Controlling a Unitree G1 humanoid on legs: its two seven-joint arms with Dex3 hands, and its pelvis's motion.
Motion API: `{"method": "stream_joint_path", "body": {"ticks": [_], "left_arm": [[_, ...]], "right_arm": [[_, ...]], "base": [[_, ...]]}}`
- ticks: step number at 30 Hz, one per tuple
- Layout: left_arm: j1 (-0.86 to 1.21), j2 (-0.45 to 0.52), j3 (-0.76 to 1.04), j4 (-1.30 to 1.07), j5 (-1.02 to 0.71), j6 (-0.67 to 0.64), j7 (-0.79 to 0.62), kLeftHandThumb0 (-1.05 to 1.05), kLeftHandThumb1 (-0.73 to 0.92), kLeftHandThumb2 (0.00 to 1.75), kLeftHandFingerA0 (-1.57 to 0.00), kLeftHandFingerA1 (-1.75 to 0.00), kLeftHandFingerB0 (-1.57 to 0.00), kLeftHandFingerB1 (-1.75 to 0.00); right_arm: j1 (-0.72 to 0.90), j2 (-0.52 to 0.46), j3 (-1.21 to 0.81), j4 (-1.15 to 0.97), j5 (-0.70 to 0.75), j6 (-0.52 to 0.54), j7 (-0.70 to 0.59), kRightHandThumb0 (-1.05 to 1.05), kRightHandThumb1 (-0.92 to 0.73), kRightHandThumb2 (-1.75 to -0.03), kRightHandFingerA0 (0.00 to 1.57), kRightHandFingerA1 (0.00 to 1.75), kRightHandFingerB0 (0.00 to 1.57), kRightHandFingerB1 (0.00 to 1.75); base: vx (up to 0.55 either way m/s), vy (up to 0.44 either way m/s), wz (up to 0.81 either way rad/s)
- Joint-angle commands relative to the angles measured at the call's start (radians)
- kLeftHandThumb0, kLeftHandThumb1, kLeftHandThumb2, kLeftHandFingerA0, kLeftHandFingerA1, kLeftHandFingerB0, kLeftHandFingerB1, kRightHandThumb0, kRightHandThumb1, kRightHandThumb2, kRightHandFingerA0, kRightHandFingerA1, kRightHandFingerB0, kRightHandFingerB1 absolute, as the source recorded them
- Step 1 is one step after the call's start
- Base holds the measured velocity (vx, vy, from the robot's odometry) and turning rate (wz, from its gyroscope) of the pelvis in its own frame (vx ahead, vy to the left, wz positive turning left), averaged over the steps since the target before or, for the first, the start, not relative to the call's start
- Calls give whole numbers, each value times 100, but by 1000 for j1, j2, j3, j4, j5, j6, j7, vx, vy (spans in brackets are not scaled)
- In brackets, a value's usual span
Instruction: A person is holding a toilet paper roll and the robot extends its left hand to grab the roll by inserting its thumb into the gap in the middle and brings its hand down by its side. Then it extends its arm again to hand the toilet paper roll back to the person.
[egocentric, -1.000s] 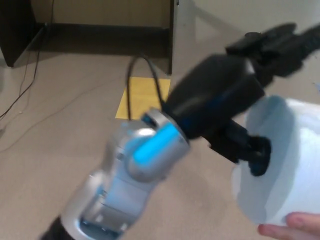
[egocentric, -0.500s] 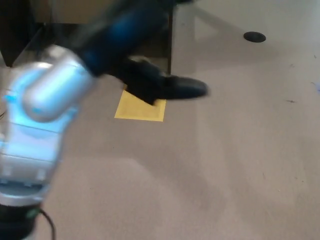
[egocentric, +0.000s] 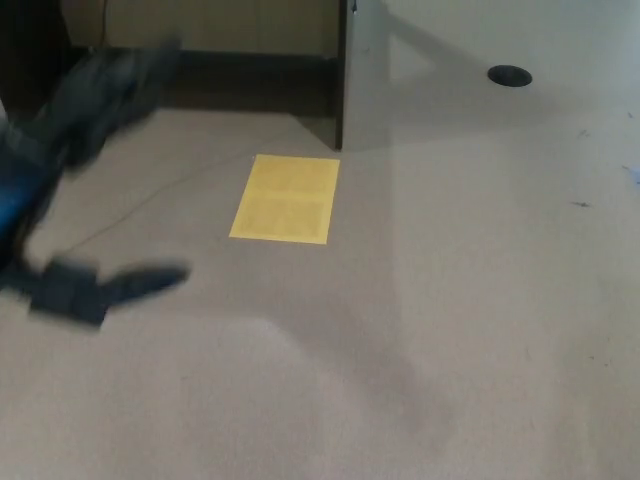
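The left hand (egocentric: 90, 190) had swung left of the flat yellow sheet (egocentric: 287, 198), blurred, fingers spread and empty; the white roll was gone.

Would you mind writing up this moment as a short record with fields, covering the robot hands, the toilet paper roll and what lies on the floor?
left robot hand: at the picture's left edge, heavily motion-blurred; finger state cannot be read
right robot hand: not in view
toilet paper roll: not visible
person: not visible
floor: beige carpet
yellow sheet: lying flat on the carpet, near the partition
dark round spot: upper right, on the floor
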Motion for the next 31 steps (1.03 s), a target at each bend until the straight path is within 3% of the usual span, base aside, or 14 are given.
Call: {"method": "stream_joint_path", "body": {"ticks": [1,7,8,9,10,14,19,20,27,28,29,31], "left_arm": [[511,-153,173,540,0,-419,194,-40,39,61,-28,-39,-23,-35],[576,-82,83,945,137,-514,366,-37,51,62,-24,-39,-24,-33],[576,-66,65,982,158,-517,389,-36,52,63,-23,-38,-22,-33],[578,-54,48,1003,176,-512,410,-36,52,63,-23,-38,-22,-33],[574,-32,21,1028,206,-472,439,-37,52,63,-24,-37,-24,-33],[574,-8,5,1078,189,-482,418,-35,49,61,-25,-39,-25,-34],[537,47,-56,1162,221,-490,438,-39,45,63,-30,-41,-27,-36],[531,52,-67,1177,222,-497,446,-33,50,56,-35,-37,-28,-31],[491,85,-119,1252,203,-535,469,-37,45,63,-31,-41,-28,-36],[487,88,-122,1252,201,-532,474,-31,49,54,-36,-36,-30,-31],[480,94,-130,1262,194,-537,475,-37,44,63,-31,-41,-27,-36],[471,97,-135,1273,190,-544,476,-37,45,62,-31,-41,-28,-36]], "right_arm": [[90,-57,-17,4,9,-3,2,-36,-67,-60,69,63,50,42],[140,-74,-18,-2,8,-34,-10,-37,-67,-60,68,58,49,42],[142,-75,-16,-2,5,-30,-12,-43,-55,-87,63,68,41,54],[145,-76,-13,-3,3,-29,-14,-43,-55,-87,63,68,41,54],[152,-74,-22,-6,12,-28,-11,-37,-68,-60,67,58,49,41],[183,-73,-29,-10,19,-43,-19,-35,-66,-59,69,64,48,42],[171,-71,-28,-18,16,-27,-9,-36,-67,-60,65,56,47,41],[170,-73,-29,-19,16,-28,-9,-36,-66,-60,66,56,47,41],[147,-67,-34,-13,9,-20,-14,-35,-66,-59,69,62,48,41],[141,-65,-35,-11,10,-18,-12,-36,-67,-60,69,63,48,42],[137,-65,-34,-11,7,-18,-8,-36,-68,-60,69,61,49,41],[133,-65,-32,-11,4,-14,-8,-36,-68,-60,69,60,49,41]], "base": [[0,0,0],[0,0,0],[0,0,0],[0,0,0],[0,0,0],[0,0,0],[0,0,0],[0,0,0],[0,0,0],[0,0,0],[0,0,0],[0,0,0]]}}
